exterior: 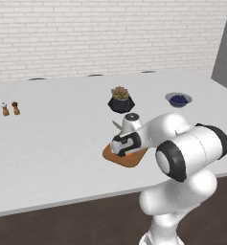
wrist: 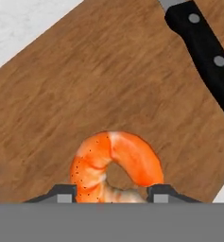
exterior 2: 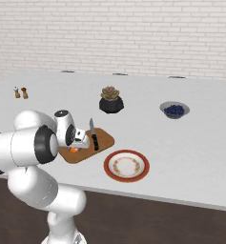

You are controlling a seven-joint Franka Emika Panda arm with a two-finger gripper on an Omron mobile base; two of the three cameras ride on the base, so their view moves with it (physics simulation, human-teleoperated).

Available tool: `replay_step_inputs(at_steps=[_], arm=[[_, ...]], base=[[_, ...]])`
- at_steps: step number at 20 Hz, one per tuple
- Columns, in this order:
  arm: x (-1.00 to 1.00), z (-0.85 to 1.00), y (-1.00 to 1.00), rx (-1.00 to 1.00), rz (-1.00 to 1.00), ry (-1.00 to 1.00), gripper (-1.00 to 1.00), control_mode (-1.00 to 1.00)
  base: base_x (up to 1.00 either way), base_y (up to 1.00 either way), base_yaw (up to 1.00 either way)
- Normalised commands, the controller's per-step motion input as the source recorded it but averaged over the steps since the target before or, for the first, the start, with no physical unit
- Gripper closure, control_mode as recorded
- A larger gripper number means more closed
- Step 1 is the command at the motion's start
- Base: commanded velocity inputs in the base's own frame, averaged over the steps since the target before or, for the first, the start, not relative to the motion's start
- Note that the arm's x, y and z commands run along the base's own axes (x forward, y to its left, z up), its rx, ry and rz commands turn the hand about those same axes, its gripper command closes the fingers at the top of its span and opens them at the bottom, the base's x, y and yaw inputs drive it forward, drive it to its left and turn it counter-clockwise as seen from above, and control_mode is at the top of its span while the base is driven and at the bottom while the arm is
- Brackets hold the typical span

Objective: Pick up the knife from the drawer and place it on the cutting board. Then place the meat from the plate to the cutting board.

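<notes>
- On the white worktop (exterior: 52, 143) in the left base view, the arm reaches forward and down over the cutting board (exterior: 134, 159), which lies near the front edge. The gripper (exterior: 123, 151) hangs low over the board, and a sliver of orange, the meat (exterior: 128, 154), shows right under it. A grey tip of the knife (exterior: 116, 125) pokes out behind the wrist. Further back stand a potted succulent (exterior: 120, 99), a small bowl with dark blue contents (exterior: 178, 99) off to the right, and two small brown shakers (exterior: 10, 108) far to the left.
- In the right base view, the board (exterior 2: 104, 141) lies just behind and left of the plate (exterior 2: 127, 166), which has a white middle and an orange-red rim and sits close to the front edge. The knife (exterior 2: 93, 135) rests on the board, blade pointing away from the robot, black handle nearer. The gripper (exterior 2: 78, 147) sits low beside the knife, left of it, with the meat (exterior 2: 74, 149) showing as an orange spot on the board under it.
- In the hand view, the meat (wrist: 116, 165) is a curled orange-red piece lying on the brown wood (wrist: 85, 94). The two dark fingertips (wrist: 64, 194) stand one on either side of it, close against its flanks; the jaws are partly open, and I cannot tell whether they are gripping it or merely flanking it. The knife's black riveted handle (wrist: 205, 52) lies at the upper right, apart from the meat.
</notes>
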Motion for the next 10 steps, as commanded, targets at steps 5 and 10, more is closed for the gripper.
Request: replay_step_inputs(at_steps=[5,10], arm=[[0.28,-0.01,0.0,0.0,0.0,-0.01,-1.0,-1.0],[0.13,0.0,0.0,0.0,0.0,0.0,-1.0,-1.0]], base=[[0.0,0.0,0.0],[0.0,0.0,0.0]])
